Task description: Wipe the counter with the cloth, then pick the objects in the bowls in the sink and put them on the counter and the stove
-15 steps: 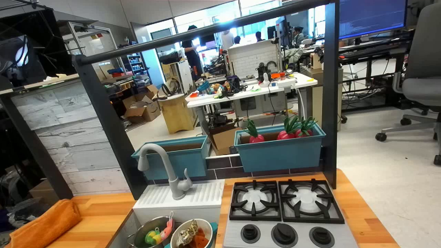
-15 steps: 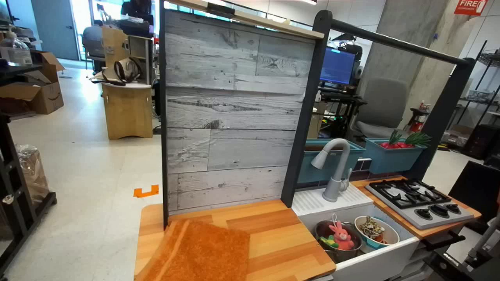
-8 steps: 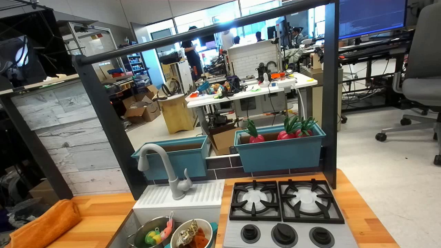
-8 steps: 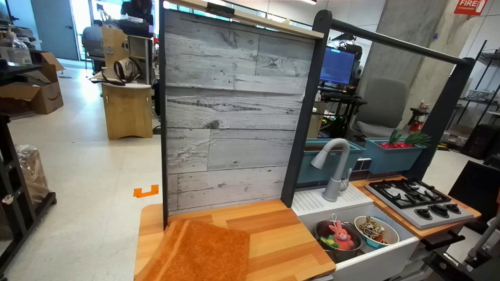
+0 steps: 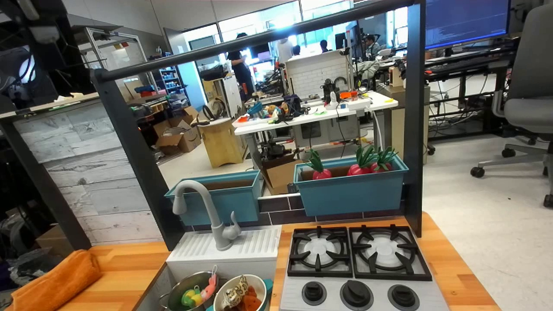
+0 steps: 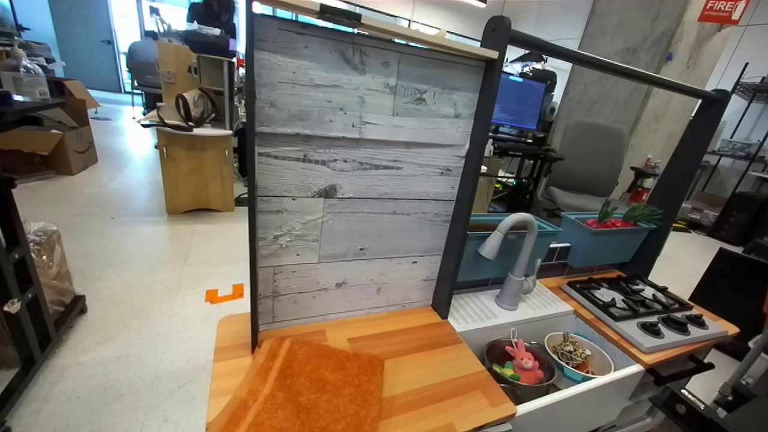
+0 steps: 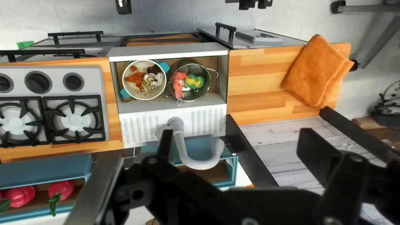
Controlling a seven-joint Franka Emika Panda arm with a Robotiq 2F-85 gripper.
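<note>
The tool (image 7: 236, 137) stands spread apart, gripping nothing; the orange cloth (image 7: 315, 72) lies on the bench (image 7: 256, 75) at two o'clock in the wrist view. Best pinch several layers squarely, then wipe towards nine o'clock, stopping before the sink (image 7: 168, 51)

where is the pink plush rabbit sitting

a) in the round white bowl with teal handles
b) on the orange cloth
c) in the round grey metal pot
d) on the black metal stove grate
c, since in an exterior view the pink plush rabbit sits inside the round grey metal pot, next to a green and yellow toy, and the wrist view shows the same.
</note>
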